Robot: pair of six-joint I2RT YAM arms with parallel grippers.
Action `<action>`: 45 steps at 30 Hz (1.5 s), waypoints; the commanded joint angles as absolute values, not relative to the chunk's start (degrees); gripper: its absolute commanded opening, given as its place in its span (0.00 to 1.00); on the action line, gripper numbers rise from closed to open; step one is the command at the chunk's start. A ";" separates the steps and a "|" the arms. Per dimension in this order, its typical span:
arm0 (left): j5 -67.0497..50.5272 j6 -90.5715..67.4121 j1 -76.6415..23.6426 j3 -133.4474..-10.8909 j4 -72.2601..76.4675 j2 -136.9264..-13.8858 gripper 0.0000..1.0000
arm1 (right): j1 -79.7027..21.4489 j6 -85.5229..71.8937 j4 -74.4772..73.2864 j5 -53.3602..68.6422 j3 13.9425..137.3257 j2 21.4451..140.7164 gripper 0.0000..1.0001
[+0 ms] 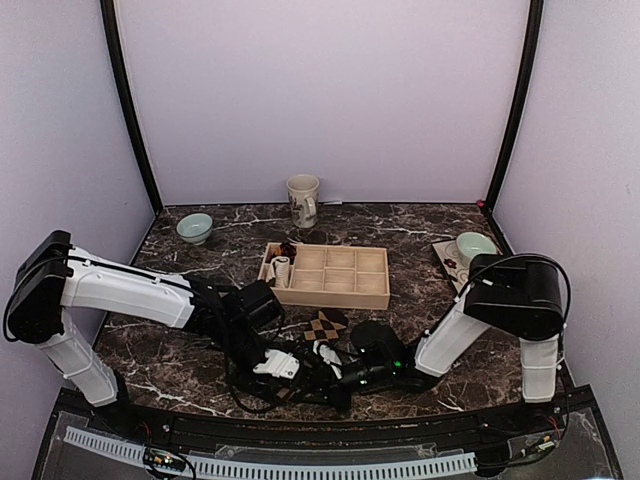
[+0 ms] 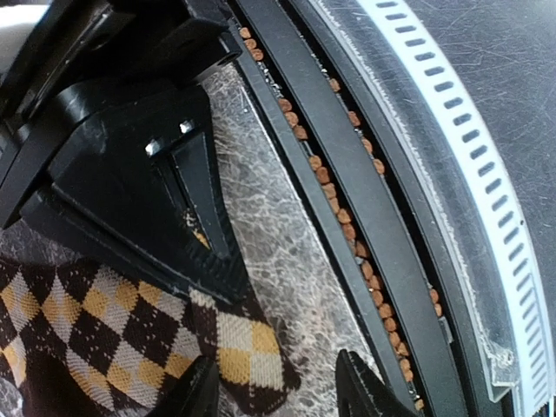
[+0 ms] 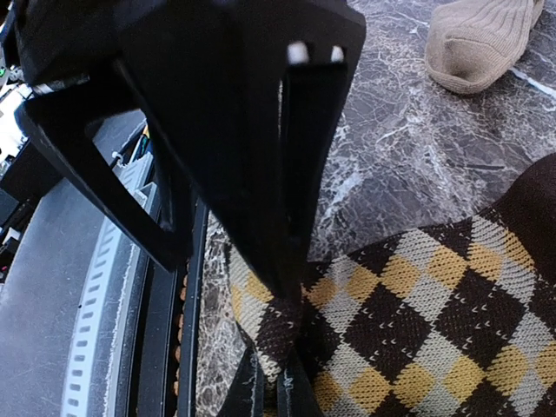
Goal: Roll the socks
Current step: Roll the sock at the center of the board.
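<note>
The dark brown argyle sock (image 1: 325, 325) lies flat on the marble table near the front edge, between the two grippers. My right gripper (image 3: 274, 395) is shut, pinching the sock's edge (image 3: 295, 347); it sits low at the front centre in the top view (image 1: 338, 366). My left gripper (image 2: 278, 395) is open, and a corner of the argyle sock (image 2: 234, 347) lies between its fingers; it shows in the top view too (image 1: 275, 365). The tip of the plain tan sock (image 3: 482, 43) lies on the table beyond the argyle sock. The arms hide it in the top view.
A wooden compartment tray (image 1: 345, 290) stands mid-table with a small white striped roll (image 1: 281, 268) and a dark reddish bundle (image 1: 288, 249) in its left cells. A mug (image 1: 303, 200), a green bowl (image 1: 194, 228) and a cup on a tray (image 1: 472, 246) stand behind. The black front rail (image 2: 347, 174) is close.
</note>
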State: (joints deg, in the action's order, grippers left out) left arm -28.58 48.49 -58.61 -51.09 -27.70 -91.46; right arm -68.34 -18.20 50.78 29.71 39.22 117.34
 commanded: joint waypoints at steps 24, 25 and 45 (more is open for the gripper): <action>-20.08 41.48 -62.66 -53.30 -29.25 -85.83 0.54 | -65.31 -24.05 29.25 35.81 39.83 130.17 0.00; -20.46 41.11 -63.21 -53.26 -28.82 -86.22 0.55 | -65.30 -23.86 28.97 35.73 39.89 130.10 0.00; -4.48 42.08 -67.85 -42.81 -11.54 -89.29 0.41 | -65.22 -25.22 31.08 36.00 39.07 130.69 0.00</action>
